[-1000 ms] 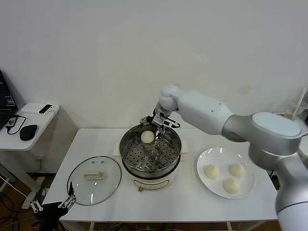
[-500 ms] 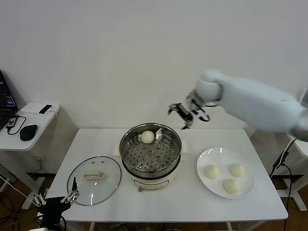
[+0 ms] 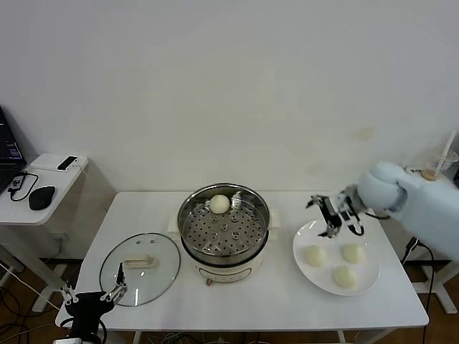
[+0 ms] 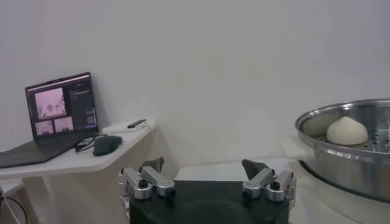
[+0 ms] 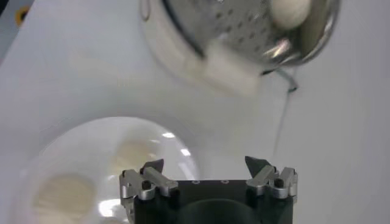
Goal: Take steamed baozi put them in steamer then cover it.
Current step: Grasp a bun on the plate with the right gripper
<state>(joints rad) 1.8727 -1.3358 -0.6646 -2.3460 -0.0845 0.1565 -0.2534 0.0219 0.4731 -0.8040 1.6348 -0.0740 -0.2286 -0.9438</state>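
The left hand point(image 4: 207, 176) hangs empty, fingers spread wide. Beside it stands the steamer point(image 4: 350, 152) holding one baozi point(image 4: 346, 130). Farther off, a lit laptop point(image 4: 58, 112) and mouse point(image 4: 107, 145) sit on a side desk point(image 4: 79, 159).

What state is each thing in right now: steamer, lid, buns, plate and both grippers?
Steamer: uncovered, one bun on its tray.
Bun in steamer: resting at the tray's far edge.
Lid: off, lying flat on the table left of the steamer.
Plate: holds three buns.
Right gripper: open, empty, above the plate's far edge.
Left gripper: open, empty, high above the table's front-left edge.
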